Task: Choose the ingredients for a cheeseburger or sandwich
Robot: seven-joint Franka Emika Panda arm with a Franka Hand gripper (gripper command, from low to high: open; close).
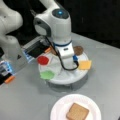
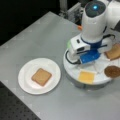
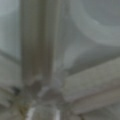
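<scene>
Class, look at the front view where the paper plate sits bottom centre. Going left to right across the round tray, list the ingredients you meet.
Red disc → green leaf → dark brown patty → yellow-orange cheese square.

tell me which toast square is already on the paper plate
The toast square lying alone on the white paper plate. The other toast square sits on the round ingredient tray, beside the arm.

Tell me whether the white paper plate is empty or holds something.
Not empty: the paper plate holds one brown toast square, lying flat, with nothing stacked on it in both front views.
</scene>
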